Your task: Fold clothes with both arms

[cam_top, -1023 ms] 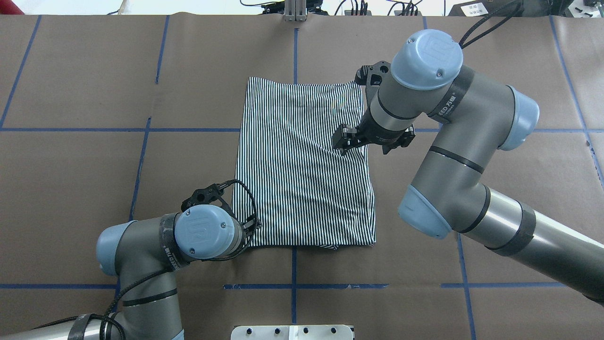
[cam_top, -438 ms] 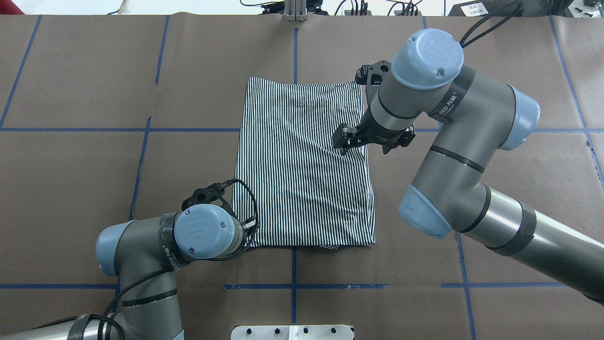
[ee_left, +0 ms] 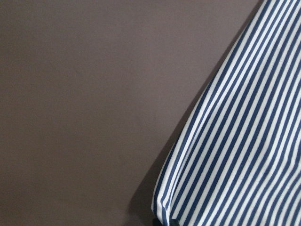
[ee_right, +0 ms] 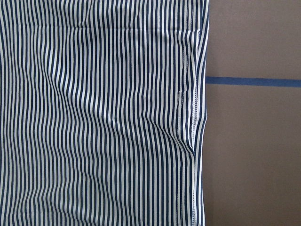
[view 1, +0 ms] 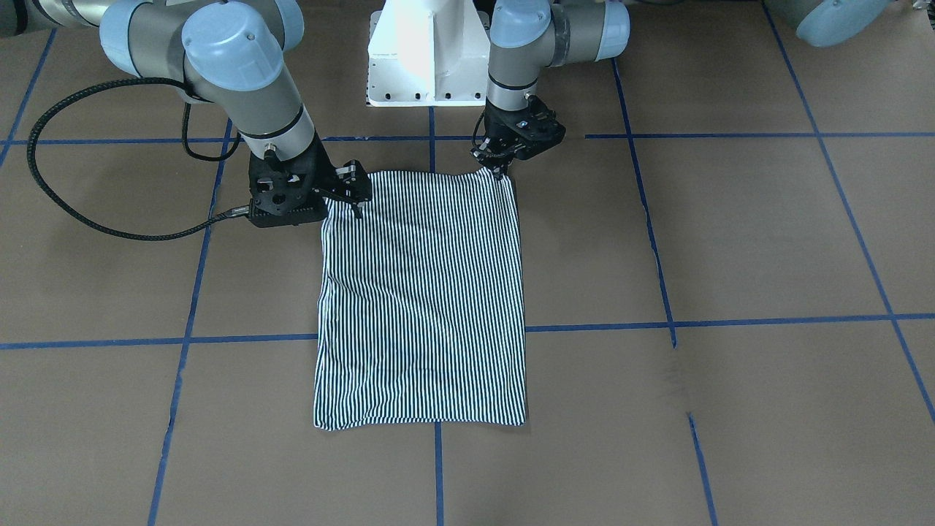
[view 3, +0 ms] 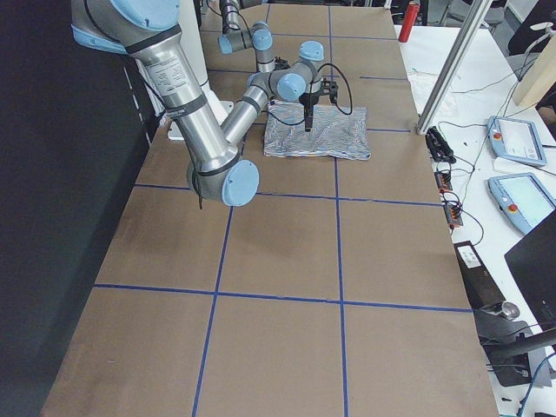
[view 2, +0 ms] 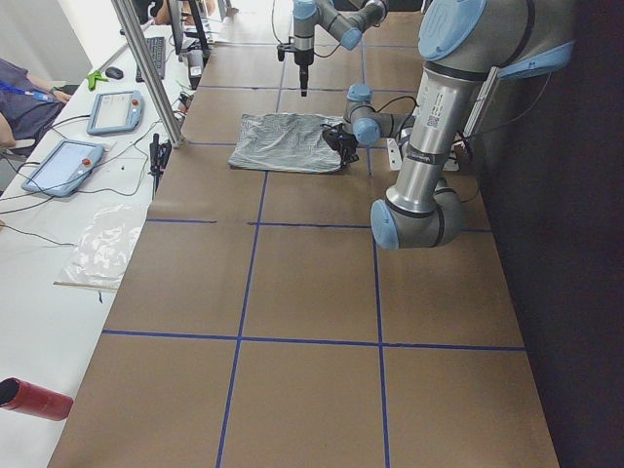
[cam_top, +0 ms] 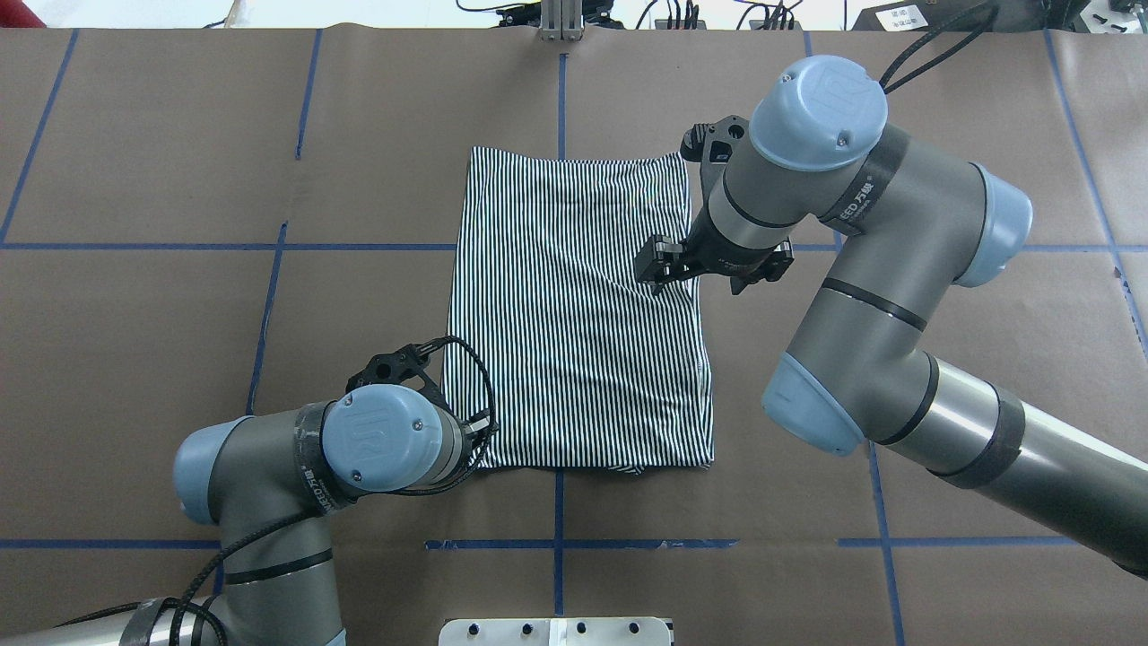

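The striped shirt (cam_top: 578, 314) lies folded into a flat rectangle on the brown table cover, also seen as the clothes (view 1: 424, 299). My left gripper (cam_top: 480, 429) sits low at the shirt's near-left corner and is shut on that corner (view 1: 499, 173). In the left wrist view the striped cloth (ee_left: 235, 141) rises off the cover with a shadow under its edge. My right gripper (cam_top: 708, 269) hovers open over the shirt's right edge, one fingertip (view 1: 358, 210) above the cloth, holding nothing. The right wrist view shows the seamed edge (ee_right: 195, 113) below it.
The white pedestal base (view 1: 427, 51) stands at the robot's side of the table. Blue tape lines (cam_top: 556, 544) grid the cover. A side bench holds tablets (view 2: 63, 166), a red cylinder (view 2: 34, 398) and a metal post (view 2: 146, 68); a person's sleeve (view 2: 24, 97) shows there.
My left gripper has closed on the shirt's corner. The right arm has stayed almost still. The shirt has hardly moved.
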`<state>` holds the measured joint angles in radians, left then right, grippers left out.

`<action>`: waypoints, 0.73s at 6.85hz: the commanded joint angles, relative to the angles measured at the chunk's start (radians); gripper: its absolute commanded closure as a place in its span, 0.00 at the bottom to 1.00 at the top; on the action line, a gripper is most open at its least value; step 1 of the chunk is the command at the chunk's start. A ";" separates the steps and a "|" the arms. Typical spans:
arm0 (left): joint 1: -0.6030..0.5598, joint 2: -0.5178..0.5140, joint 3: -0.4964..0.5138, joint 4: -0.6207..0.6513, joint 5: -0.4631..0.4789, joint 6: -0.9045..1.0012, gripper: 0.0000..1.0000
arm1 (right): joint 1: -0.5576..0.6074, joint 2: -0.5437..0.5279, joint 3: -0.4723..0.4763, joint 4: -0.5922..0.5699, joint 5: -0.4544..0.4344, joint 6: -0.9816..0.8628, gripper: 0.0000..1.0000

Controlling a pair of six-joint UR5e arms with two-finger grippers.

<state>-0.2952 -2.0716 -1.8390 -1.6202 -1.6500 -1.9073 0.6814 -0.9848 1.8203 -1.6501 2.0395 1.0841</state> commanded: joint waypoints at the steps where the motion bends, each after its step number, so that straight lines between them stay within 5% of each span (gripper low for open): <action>1: -0.002 0.001 -0.003 -0.004 -0.001 0.046 1.00 | -0.069 -0.005 0.036 0.003 -0.021 0.311 0.00; 5: -0.010 -0.001 -0.005 -0.013 -0.002 0.073 1.00 | -0.298 -0.011 0.051 0.001 -0.282 0.953 0.00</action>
<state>-0.3044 -2.0713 -1.8427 -1.6288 -1.6520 -1.8377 0.4509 -0.9945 1.8817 -1.6485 1.8507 1.8569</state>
